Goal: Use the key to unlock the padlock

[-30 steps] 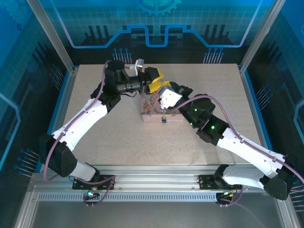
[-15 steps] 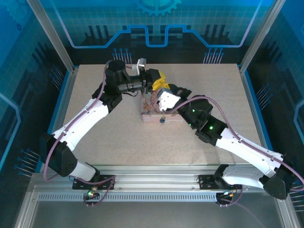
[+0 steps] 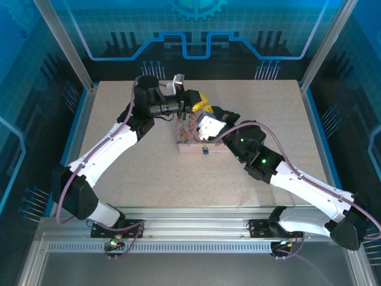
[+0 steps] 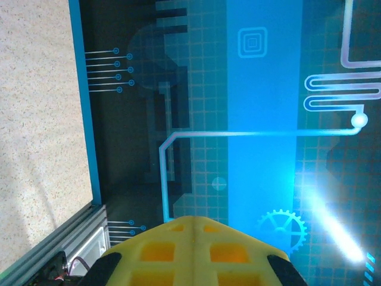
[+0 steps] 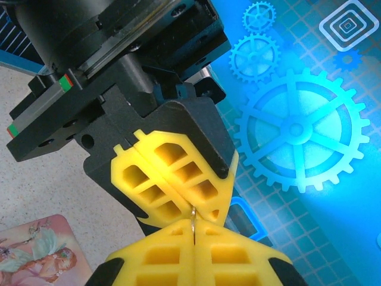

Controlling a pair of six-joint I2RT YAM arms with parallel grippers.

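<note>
A thin metal key (image 5: 194, 215) stands on edge in the seam of my right gripper (image 5: 194, 225), whose yellow fingers are shut on it. My left gripper (image 5: 191, 204) meets it tip to tip at the same height, and its fingers are shut on the key's other end. From above, both grippers (image 3: 201, 102) (image 3: 206, 113) touch over the back of the pink picture tin (image 3: 189, 143). The padlock (image 3: 204, 150), tiny and dark with a bluish glint, hangs at the tin's front edge, clear of both grippers. In the left wrist view my shut fingers (image 4: 191, 221) face the blue wall.
The tin sits mid-table on the speckled surface (image 3: 119, 155), and its corner shows in the right wrist view (image 5: 36, 250). Blue enclosure walls and aluminium posts (image 3: 83, 65) ring the table. Both arms cross the middle in a V.
My left gripper has closed from open to shut and edged right, onto the key in the right gripper. The right gripper has stayed shut and barely moved.
</note>
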